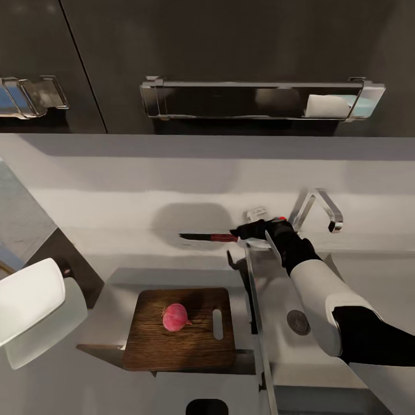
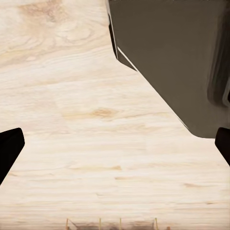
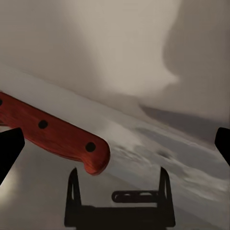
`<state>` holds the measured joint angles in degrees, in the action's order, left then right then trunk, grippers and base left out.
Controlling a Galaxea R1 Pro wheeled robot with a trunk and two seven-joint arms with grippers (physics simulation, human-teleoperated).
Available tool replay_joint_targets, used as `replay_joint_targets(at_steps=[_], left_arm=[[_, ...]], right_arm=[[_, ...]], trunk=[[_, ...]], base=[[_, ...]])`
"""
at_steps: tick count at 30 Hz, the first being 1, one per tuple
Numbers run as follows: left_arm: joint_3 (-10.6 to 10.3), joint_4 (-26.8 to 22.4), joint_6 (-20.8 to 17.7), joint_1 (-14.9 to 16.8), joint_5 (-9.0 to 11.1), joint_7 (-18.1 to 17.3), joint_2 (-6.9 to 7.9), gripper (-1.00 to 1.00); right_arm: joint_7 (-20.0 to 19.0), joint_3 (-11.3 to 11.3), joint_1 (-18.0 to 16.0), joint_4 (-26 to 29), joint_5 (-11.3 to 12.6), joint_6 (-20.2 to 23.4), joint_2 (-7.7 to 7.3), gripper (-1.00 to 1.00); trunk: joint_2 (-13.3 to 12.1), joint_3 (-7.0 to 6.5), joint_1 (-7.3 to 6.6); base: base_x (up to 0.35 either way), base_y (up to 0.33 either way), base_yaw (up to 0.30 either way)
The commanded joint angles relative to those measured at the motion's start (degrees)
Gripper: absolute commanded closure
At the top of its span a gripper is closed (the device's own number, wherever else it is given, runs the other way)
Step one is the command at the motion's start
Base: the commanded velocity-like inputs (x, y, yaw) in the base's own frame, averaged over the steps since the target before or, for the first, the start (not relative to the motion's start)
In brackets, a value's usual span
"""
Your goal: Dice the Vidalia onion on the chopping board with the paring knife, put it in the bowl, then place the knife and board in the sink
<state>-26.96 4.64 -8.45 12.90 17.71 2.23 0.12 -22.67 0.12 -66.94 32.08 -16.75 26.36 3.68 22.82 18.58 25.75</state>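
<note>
bowl (image 1: 26,300) seen at far left on countertop (image 1: 86,380) | Vidalia onion (image 1: 176,317) laid on chopping board (image 1: 181,328) | paring knife (image 1: 208,237) at open right gripper (image 1: 245,233), beside sink (image 1: 300,346) | left gripper (image 2: 115,143) spread over wooden floor (image 2: 96,143)

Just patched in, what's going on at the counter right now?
The right gripper is open at the red-brown-handled paring knife behind the dark brown wooden chopping board. The pinkish-red whole onion sits uncut on that board, left of the grey sink. The glossy white bowl is at far left.
</note>
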Motion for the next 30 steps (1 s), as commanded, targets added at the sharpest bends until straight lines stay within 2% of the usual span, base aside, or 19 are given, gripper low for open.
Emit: replay_joint_targets(at_steps=[1,12,19,30], left_arm=[[-0.47,0.02,-0.17,0.03,0.57,0.06,-0.02,-1.0],[-0.49,0.02,-0.17,0.02,0.57,0.06,0.03,-1.0],[-0.47,0.02,-0.17,0.02,0.57,0.06,0.05,-1.0],[-0.47,0.02,-0.17,0.02,0.57,0.12,0.05,-1.0]], right_arm=[[-0.39,-0.03,-0.03,0.09,-0.69,0.2,0.01,-1.0],[-0.83,-0.07,-0.03,-0.07,-0.68,0.12,0.32,-1.0],[-4.14,-0.11,-0.03,-0.03,-0.67,-0.04,0.52,-1.0],[-4.51,-0.2,0.0,-0.02,-0.65,-0.22,0.61,-1.0]], trunk=[[0.1,0.09,0.03],[0.1,0.09,0.03],[0.1,0.09,0.03],[0.1,0.09,0.03]], base=[[0.0,0.0,0.0],[0.0,0.0,0.0],[0.0,0.0,0.0],[0.0,0.0,0.0]])
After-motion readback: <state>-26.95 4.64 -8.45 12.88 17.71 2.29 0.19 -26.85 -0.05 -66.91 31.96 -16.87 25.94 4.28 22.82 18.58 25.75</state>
